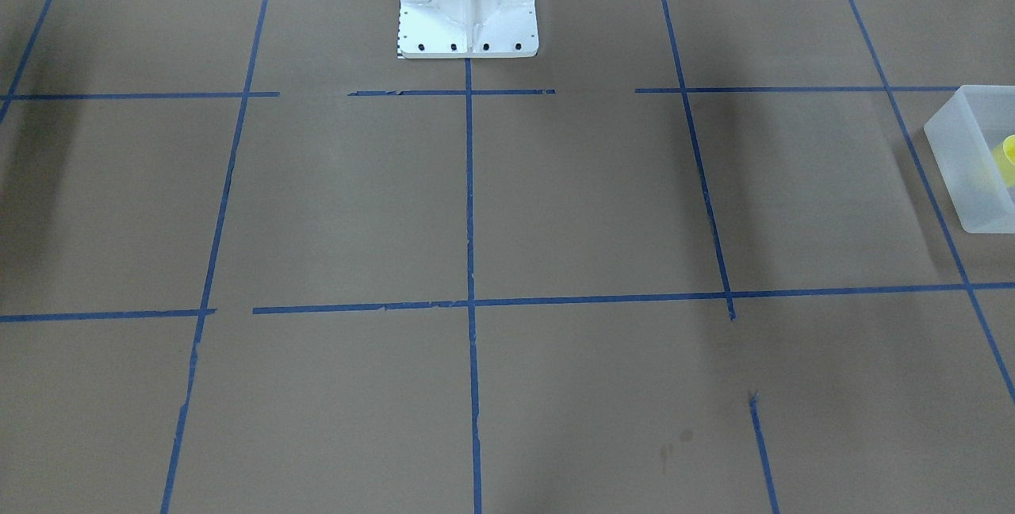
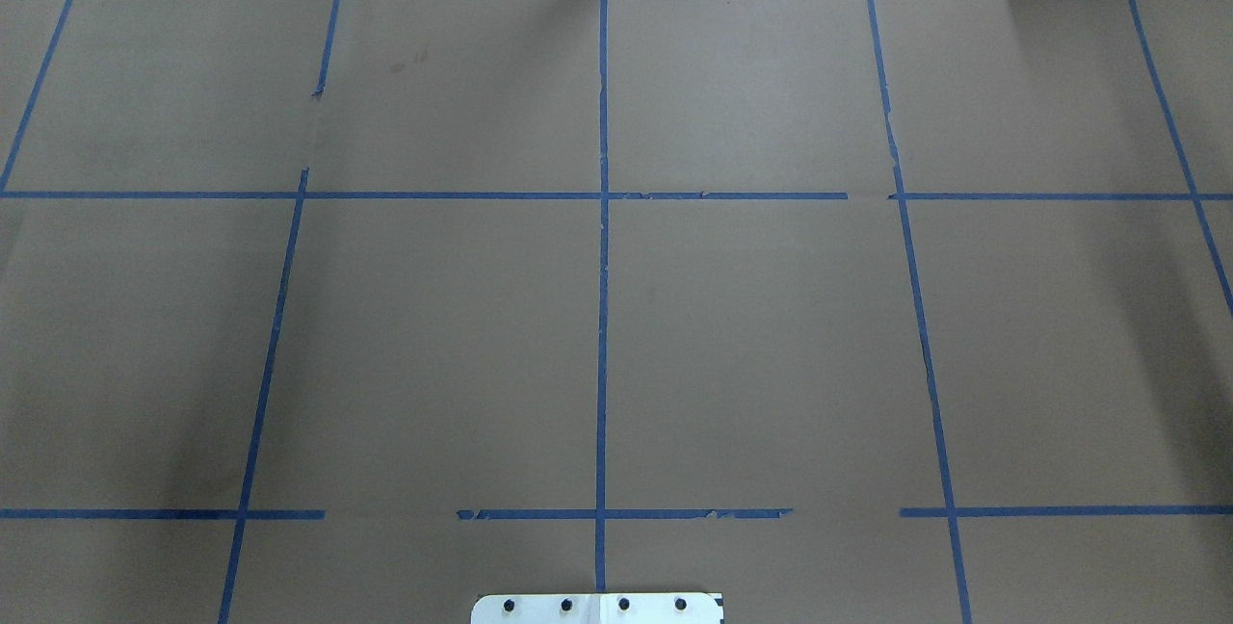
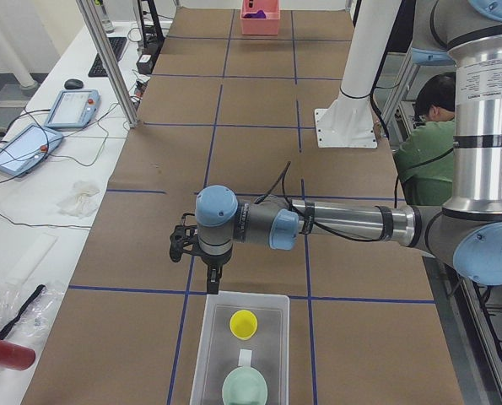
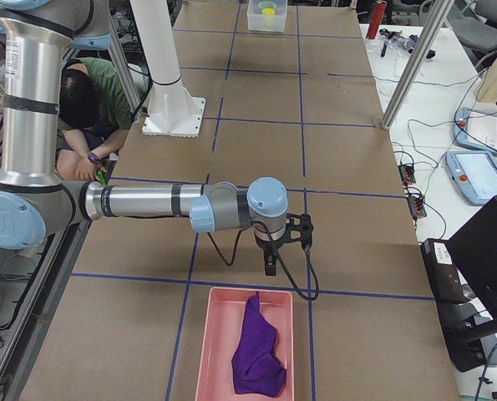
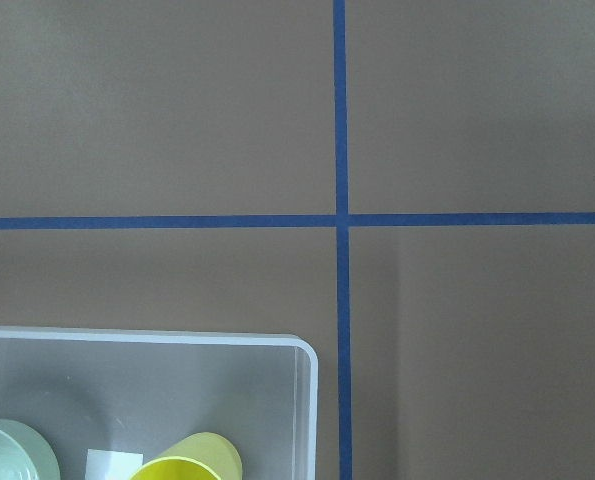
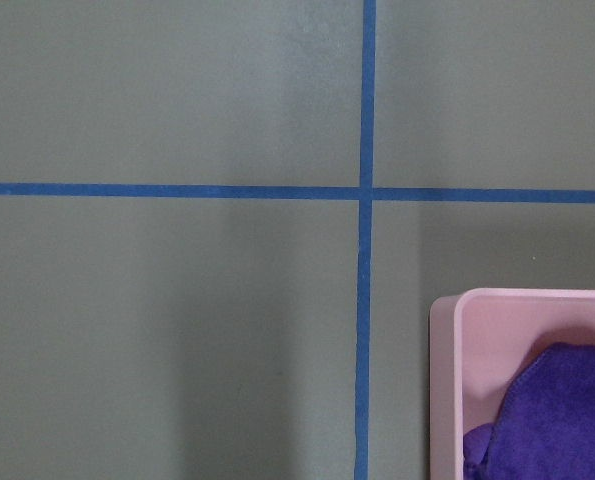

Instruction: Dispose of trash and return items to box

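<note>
Yellow cup [image 3: 243, 323] and mint bowl [image 3: 245, 390] both sit inside translucent box [image 3: 202, 348], bottom centre of left-side view. My left gripper [image 3: 211, 283] hangs high above table, just beyond box's far rim. My right gripper [image 4: 270, 266] hangs likewise by pink tray [image 4: 205, 342]. Spread of either: cannot tell. Judgement: cup and bowl are light, rigid, slick plastic; pinch rim wall.

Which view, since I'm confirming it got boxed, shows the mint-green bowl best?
Exterior left: the mint-green bowl shows almost whole inside the translucent bin, near the yellow cup. Left wrist catches only its edge; the other views don't show it clearly.
</note>
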`<state>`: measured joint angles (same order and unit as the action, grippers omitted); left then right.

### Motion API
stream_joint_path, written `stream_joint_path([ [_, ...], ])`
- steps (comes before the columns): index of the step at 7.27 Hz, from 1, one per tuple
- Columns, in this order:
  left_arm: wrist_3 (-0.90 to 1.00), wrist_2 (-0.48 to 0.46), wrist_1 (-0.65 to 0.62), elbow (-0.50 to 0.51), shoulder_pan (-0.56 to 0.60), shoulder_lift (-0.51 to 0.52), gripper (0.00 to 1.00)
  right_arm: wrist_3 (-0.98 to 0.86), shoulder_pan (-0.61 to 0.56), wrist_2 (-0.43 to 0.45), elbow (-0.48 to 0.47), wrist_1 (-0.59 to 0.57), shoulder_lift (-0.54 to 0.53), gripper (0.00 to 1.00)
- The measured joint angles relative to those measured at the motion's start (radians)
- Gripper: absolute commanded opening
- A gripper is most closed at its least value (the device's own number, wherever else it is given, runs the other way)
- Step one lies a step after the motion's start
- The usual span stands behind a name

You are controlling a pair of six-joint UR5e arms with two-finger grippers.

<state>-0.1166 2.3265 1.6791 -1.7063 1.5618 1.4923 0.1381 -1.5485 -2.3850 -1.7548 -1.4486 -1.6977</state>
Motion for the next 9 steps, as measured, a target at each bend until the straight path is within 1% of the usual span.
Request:
stream_joint_path([
  [3, 0.027, -0.001, -0.001, 0.008, 0.005, -0.002, 1.00, 0.001, -0.016, -0.002, 0.059, 0.000, 0.053, 1.00],
  [9, 0.034, -0.001, -0.002, 0.009, 0.006, -0.001, 1.00, 0.003, -0.016, -0.003, 0.070, 0.002, 0.058, 1.00],
])
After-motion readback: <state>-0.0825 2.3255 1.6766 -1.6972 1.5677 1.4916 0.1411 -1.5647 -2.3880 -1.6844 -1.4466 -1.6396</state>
